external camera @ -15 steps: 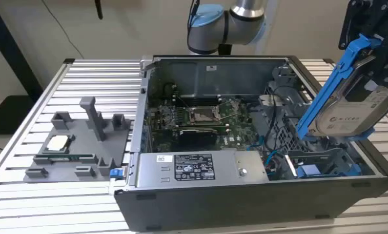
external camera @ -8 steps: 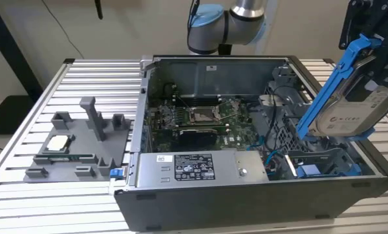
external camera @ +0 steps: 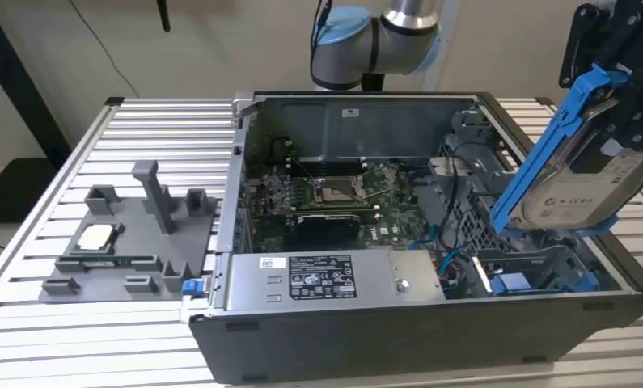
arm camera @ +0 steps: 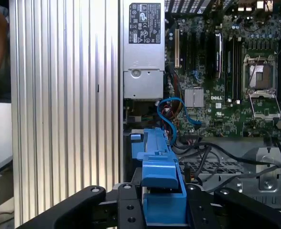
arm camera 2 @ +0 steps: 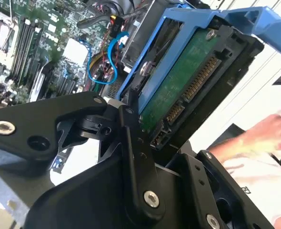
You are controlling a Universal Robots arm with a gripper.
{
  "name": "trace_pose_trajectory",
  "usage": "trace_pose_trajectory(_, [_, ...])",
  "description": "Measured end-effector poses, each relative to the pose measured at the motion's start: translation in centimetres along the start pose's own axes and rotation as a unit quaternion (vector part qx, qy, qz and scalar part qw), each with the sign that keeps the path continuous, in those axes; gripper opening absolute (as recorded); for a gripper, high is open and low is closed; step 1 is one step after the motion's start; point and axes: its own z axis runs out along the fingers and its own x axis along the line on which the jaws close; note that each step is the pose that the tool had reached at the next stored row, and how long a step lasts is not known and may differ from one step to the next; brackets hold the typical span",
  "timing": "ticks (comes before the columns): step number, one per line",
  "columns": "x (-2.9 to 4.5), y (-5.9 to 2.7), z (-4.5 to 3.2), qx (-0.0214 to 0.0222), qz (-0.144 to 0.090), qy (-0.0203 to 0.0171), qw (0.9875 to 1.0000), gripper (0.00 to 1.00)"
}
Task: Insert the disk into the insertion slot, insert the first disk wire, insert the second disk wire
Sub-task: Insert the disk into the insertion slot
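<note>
Blue-framed and steeply tilted, the disk hangs over the open computer case, pinched at its upper end by the claw at the exterior view's right. Below it sits the slot, blue rails showing; the disk's lower end is near it, not in. Crowding the slot: a loop of blue cable just beside it, the grey box with a white sticker along the case front, the circuit board in the middle. Out on the slatted bench, well apart, a grey tray carries a small square chip. The second wrist view catches the disk from beneath, green board and a row of contacts, with a blurred hand beyond it. The first wrist view looks along the blue frame, black fingers pressed to either side
</note>
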Motion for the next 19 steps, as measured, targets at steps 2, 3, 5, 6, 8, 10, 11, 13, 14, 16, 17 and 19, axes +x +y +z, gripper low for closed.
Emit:
trace_pose_trajectory(2, [0.00,-0.01,0.28,0.0008,0.000,0.0000,1.0000,0.33])
trace_pose_trajectory(3, [0.00,-0.02,0.42,0.0011,0.000,0.0000,1.0000,0.33])
trace_pose_trajectory(5, [-0.01,-0.06,0.67,0.0019,0.000,0.0000,1.0000,0.33])
trace_pose_trajectory(6, [-0.01,-0.12,0.80,0.0020,0.000,0.0000,1.0000,0.33])
trace_pose_trajectory(8, [-0.01,-0.21,1.01,0.0024,0.000,0.0000,1.0000,0.33])
trace_pose_trajectory(10, [-0.01,-0.24,1.19,0.0030,0.000,0.0000,1.0000,0.33])
trace_pose_trajectory(11, [-0.01,-0.25,1.25,0.0032,0.000,0.0000,1.0000,0.33])
trace_pose_trajectory(13, [-0.01,-0.28,1.39,0.0036,0.000,-0.0001,1.0000,0.33])
trace_pose_trajectory(14, [-0.01,-0.30,1.47,0.0036,0.000,0.0000,1.0000,0.33])
trace_pose_trajectory(16, [-0.01,-0.37,1.66,0.0036,0.000,-0.0001,1.0000,0.33])
trace_pose_trajectory(17, [-0.01,-0.42,1.77,0.0036,0.000,-0.0001,1.0000,0.33])
trace_pose_trajectory(19, [-0.02,-0.46,2.08,0.0037,0.000,-0.0001,1.0000,0.33])
